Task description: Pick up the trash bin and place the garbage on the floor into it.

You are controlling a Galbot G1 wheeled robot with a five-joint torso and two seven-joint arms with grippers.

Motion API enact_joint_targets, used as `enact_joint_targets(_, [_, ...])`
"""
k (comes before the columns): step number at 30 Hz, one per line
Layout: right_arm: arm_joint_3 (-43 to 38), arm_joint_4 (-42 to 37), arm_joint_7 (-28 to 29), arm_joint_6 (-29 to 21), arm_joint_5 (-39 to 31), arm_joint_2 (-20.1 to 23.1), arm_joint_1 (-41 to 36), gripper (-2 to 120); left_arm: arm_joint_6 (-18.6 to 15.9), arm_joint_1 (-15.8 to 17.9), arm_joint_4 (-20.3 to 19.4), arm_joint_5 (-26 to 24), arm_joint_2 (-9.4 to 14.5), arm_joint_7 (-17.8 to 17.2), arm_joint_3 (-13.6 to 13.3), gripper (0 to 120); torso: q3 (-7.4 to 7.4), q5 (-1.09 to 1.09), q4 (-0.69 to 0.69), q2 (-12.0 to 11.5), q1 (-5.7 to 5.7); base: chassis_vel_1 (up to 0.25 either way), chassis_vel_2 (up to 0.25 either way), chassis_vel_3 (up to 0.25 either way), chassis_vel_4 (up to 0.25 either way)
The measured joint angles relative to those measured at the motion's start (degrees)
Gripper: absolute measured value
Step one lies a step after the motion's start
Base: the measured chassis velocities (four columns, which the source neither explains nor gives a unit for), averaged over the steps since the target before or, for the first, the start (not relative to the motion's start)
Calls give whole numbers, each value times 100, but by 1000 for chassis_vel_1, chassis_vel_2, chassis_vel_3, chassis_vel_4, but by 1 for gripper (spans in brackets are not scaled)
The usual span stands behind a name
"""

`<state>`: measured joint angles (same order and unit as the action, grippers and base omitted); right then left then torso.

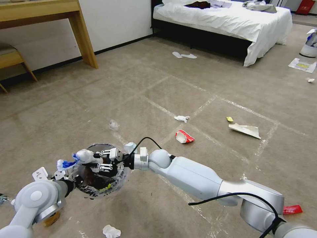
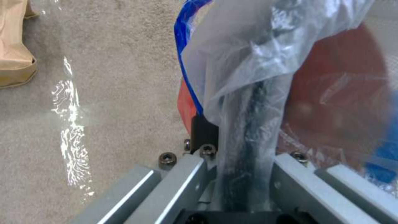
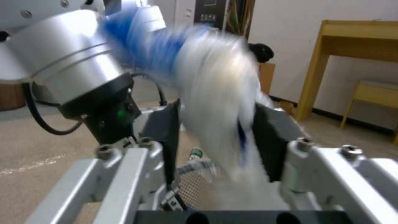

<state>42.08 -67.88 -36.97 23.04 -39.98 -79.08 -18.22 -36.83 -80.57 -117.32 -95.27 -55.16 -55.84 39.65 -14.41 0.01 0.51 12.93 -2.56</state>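
My left gripper point(image 1: 64, 180) is shut on the rim of the trash bin point(image 1: 99, 186) and holds it above the floor point(image 1: 99, 99); its fingers clamp the crinkly liner point(image 2: 248, 93) in the left wrist view, beside the red base point(image 2: 340, 109). The right gripper point(image 1: 99, 162) hovers over the bin's mouth with its fingers apart. A white-and-blue crumpled piece point(image 3: 215, 93) sits blurred between the right gripper's fingers point(image 3: 166, 130) and shows at the bin's rim point(image 1: 84, 154). Garbage lies on the carpet: a white tissue point(image 1: 182, 118), a red-and-white packet point(image 1: 184, 136), a folded paper scrap point(image 1: 246, 130).
More litter: a clear crumpled piece point(image 1: 113, 124), a tissue point(image 1: 111, 231) near my base, a red packet point(image 1: 292, 209), a yellow scrap point(image 1: 229, 119), a brown carton point(image 2: 14, 59). Slippers point(image 1: 184, 55) lie before the bed point(image 1: 224, 19). Wooden desk point(image 1: 82, 36) back left, white bin point(image 1: 310, 46) far right.
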Motion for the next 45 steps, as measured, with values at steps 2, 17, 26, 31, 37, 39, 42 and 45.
enact_joint_targets(2, [7, 21, 1, -2, 0, -10, 2, 55, 0, -10, -10, 0, 0, 0, 4, 0, 0, 0, 0, 0, 0, 0, 0, 0, 0])
enact_joint_targets(17, [42, 7, 2, -36, 1, -62, 66, 99, -3, -30, -24, 2, 14, 2, 24, 0, 0, 0, 0, 0, 0, 0, 0, 0, 0])
enact_joint_targets(26, [58, -157, 30, -34, -63, 53, 68, 100, -4, -5, 16, -5, 48, 2, 26, 0, 0, 0, 0, 0, 0, 0, 0, 0, 0])
enact_joint_targets(31, [14, -246, 104, -12, -104, 96, 109, 100, 2, 27, 28, -26, 57, -1, 32, 0, 0, 0, 0, 0, 0, 0, 0, 0, 0])
enact_joint_targets(37, [-693, -757, 517, -44, -233, 204, 204, 100, 5, 19, 39, -29, 72, -5, 53, 0, 0, 0, -1, 0, 0, 0, 0, 0, 0])
enact_joint_targets(39, [-903, -833, 685, -46, -220, 239, 220, 100, 5, 19, 41, -30, 77, -5, 61, 0, 0, 0, -1, 0, 0, 0, 0, 0, 0])
enact_joint_targets(42, [-1522, -1031, 1318, -47, -149, 358, 180, 100, 5, 30, 59, -57, 97, -18, 79, 0, 0, 0, 0, 0, 0, 0, 0, 0, 0])
enact_joint_targets(45, [-2132, -1233, 1979, -47, -37, 529, -32, 100, 5, 30, 79, -61, 113, -20, 86, 0, 0, 1, 1, 0, 0, 0, 0, 0, 0])
